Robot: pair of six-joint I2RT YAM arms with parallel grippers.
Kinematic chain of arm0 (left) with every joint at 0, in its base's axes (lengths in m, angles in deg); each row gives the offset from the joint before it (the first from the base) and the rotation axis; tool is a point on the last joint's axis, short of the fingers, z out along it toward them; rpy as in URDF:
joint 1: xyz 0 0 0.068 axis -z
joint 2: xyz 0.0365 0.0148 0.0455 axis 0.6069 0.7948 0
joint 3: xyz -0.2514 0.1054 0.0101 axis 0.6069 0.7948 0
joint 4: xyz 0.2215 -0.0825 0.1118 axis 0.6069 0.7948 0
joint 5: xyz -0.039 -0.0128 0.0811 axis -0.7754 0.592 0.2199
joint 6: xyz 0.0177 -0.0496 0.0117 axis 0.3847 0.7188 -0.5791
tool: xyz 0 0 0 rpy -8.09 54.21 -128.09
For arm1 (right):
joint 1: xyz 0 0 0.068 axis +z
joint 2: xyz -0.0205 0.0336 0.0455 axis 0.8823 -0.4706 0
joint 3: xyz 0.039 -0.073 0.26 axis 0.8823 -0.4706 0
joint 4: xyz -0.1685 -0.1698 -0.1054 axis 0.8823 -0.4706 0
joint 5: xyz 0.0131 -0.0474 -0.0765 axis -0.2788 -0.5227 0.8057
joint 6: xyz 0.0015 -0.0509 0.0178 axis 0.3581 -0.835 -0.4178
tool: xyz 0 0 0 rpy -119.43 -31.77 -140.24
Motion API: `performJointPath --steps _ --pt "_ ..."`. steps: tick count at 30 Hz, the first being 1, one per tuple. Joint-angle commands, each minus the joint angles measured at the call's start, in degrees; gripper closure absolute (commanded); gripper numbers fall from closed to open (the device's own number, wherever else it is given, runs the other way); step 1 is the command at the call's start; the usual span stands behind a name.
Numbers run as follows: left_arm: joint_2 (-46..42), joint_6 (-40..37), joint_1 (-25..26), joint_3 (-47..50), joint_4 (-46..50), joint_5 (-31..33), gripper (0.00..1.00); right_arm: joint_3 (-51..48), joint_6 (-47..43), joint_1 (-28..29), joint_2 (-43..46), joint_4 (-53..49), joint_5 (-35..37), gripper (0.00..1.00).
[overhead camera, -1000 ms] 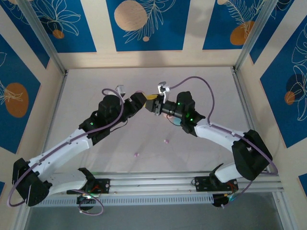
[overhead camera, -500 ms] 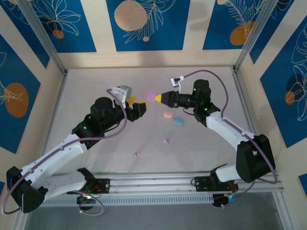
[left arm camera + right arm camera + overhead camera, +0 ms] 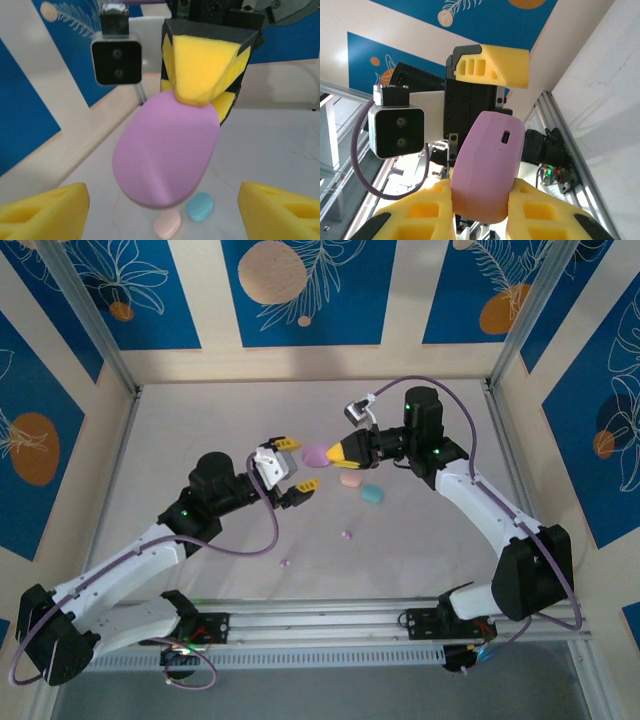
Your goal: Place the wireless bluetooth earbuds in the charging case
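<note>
right gripper: clamped on 1 end of the purple oval case, holding it in the air above the table.
left gripper: jaws spread wide and empty, facing the case from the other side without touching it.
case lid: looks closed; the charging port faces the right wrist camera.
earbuds: 2 tiny buds lie on the table nearer the arm bases, well apart from the case.
other cases: pink case and blue case sit on the table near the grippers.
risk 1: the end-only grip may let the case pivot or slip.
risk 2: letting go before the left fingers close would drop it.
risk 3: a shut lid blocks any bud.
</note>
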Motion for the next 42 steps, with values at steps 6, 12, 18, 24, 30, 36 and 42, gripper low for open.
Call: performJointPath --steps 6,12,18,24,30,36,42 --pt "2.1 -3.4 -0.6 -1.4 -3.3 -7.4 0.38 3.8 -5.5 0.4 -0.7 -10.5 -4.4 0.77" --pt "2.6 -1.2 -0.6 -1.5 -5.4 -9.0 0.42 3.6 -6.1 0.6 -1.2 -11.5 -4.4 0.77" --pt "3.1 -0.4 -0.6 -1.8 -5.3 -10.2 0.47 3.6 -6.2 0.8 -2.0 -11.8 -4.6 0.76" --pt "3.5 -0.7 -0.6 -2.9 -2.5 -10.1 0.63 3.9 -6.4 1.2 -2.1 -12.2 -4.5 0.75" --pt "3.5 -2.7 -0.4 -5.9 4.7 -9.3 0.78 9.0 -16.9 1.1 -1.7 -29.5 4.7 0.57" --pt "4.3 -5.3 0.0 -11.0 16.3 -6.8 0.81 13.9 -25.1 1.9 -0.6 -42.7 18.2 0.51" --pt "4.5 -6.5 0.7 -12.7 18.7 -5.4 0.80 15.9 -27.2 3.0 -0.6 -45.8 17.9 0.52"
